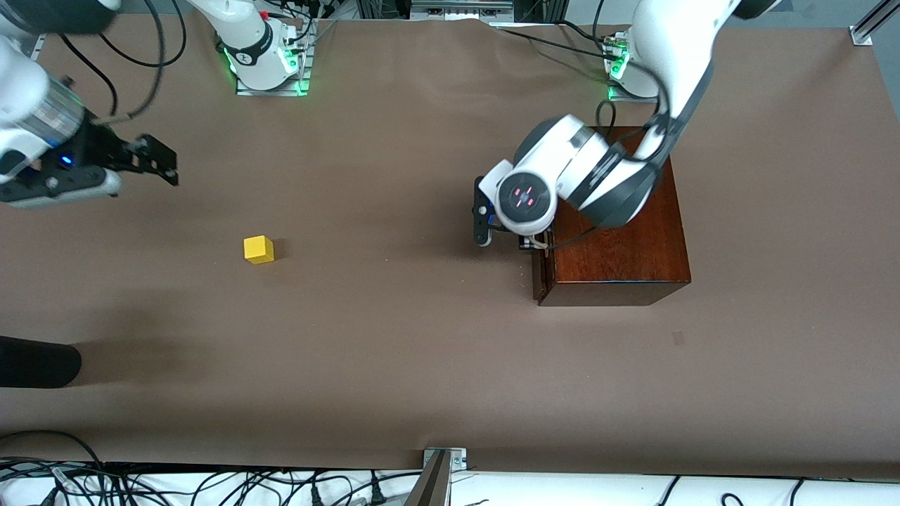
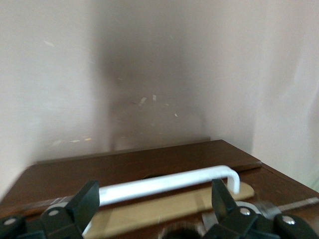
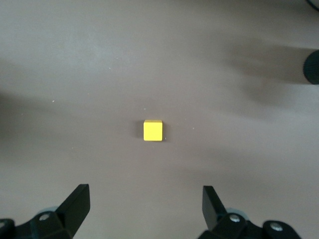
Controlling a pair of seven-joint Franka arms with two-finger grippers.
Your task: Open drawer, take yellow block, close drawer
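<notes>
The yellow block (image 1: 259, 249) lies on the bare table toward the right arm's end, and shows in the right wrist view (image 3: 153, 130) too. My right gripper (image 1: 160, 163) is open and empty, hanging over the table beside the block, whose view shows it past the fingertips (image 3: 145, 196). The drawer (image 1: 540, 275) of the dark wooden box (image 1: 619, 239) stands almost flush with the box. My left gripper (image 1: 529, 242) is open in front of the drawer. In the left wrist view (image 2: 152, 195) the white bar handle (image 2: 164, 184) lies just past its fingertips, untouched, with a pale wood strip (image 2: 164, 211) beside it.
A dark rounded object (image 1: 35, 362) juts in at the table edge at the right arm's end, nearer to the front camera than the block. Cables run along the table's edge nearest the front camera (image 1: 211, 485) and by the arm bases.
</notes>
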